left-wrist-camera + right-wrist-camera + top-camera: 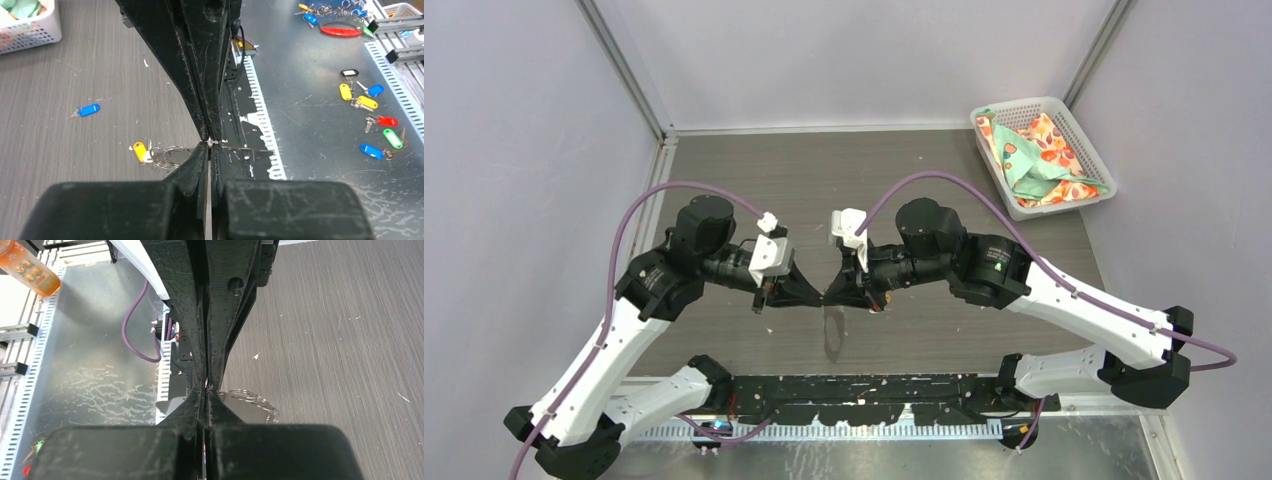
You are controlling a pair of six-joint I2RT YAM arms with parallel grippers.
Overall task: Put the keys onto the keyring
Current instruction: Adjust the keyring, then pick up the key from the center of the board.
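You are keeping the left tool [208, 150] and right tool [205, 390] fully closed, tip to tip, apparently pinching the keyring [832, 335], which is hanging beneath them. The yellow key [139, 150] is lying on the worktop [75, 165], left of the left tool. Uneven pulling is risking the cord slipping out.

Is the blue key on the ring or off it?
Off. The blue key lies alone on the table, apart from the yellow key and the keyring beside it.

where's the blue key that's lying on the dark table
Left wrist view, left side: the blue key lies alone, up-left of the yellow key and the metal rings beside it.
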